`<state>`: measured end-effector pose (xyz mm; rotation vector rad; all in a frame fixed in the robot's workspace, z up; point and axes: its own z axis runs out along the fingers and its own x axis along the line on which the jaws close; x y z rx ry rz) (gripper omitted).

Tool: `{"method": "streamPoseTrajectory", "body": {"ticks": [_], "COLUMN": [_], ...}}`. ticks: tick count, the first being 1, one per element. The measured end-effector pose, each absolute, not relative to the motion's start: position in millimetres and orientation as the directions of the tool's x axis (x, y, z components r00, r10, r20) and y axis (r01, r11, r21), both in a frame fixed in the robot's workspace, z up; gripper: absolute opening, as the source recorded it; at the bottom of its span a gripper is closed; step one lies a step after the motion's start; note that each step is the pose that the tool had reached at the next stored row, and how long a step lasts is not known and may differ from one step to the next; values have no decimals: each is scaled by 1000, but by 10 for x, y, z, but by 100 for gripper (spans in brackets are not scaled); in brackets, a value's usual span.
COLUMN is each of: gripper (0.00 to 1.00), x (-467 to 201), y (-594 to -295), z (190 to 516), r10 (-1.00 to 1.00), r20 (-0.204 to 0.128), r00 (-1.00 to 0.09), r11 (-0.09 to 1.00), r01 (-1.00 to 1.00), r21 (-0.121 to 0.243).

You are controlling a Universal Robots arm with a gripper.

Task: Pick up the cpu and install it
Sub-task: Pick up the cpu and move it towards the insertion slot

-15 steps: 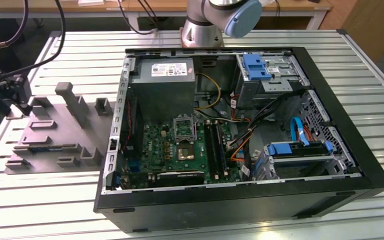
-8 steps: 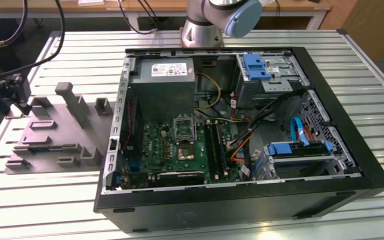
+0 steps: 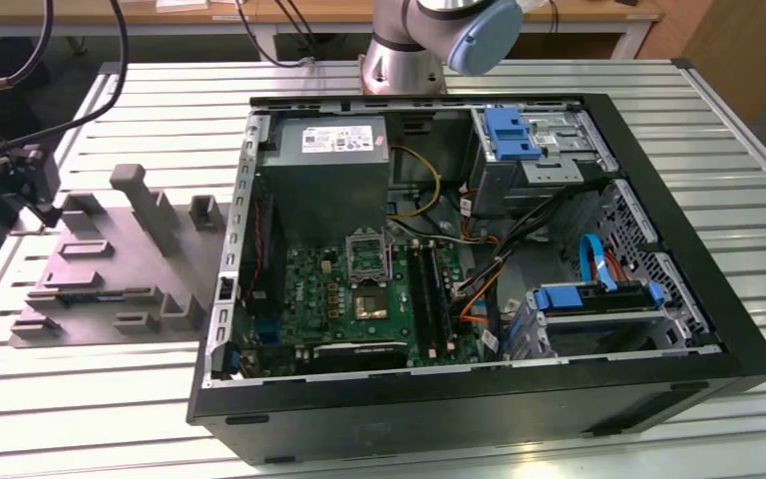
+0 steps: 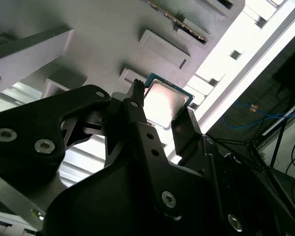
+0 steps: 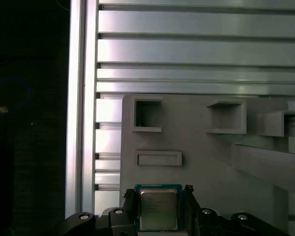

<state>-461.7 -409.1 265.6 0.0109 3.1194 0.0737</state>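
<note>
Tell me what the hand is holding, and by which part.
The hand holds the cpu, pinched by two opposite side edges between its fingers, over the grey plastic fixture.

The cpu (image 5: pixel 159 209) is a small, flat, square chip with a pale silver-grey metal lid on a green board (the board shows only as a thin rim). Its lid faces both wrist cameras. It sits at the tip of the hand (image 5: pixel 159 192), over the grey fixture (image 5: pixel 211 162), near its edge. In the exterior view that spot is about nine o'clock from the open computer case (image 3: pixel 736 329).
</note>
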Motion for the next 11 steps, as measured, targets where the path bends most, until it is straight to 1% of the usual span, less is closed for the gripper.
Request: {"method": "streamPoseTrajectory", "body": {"ticks": [11], "gripper": [47], "x": [-4617], "y": [-4091], "z": [2713], "r10": [7], "r20": [-21], "r00": [-1000], "r11": [999], "r01": [6], "r21": [47]}}
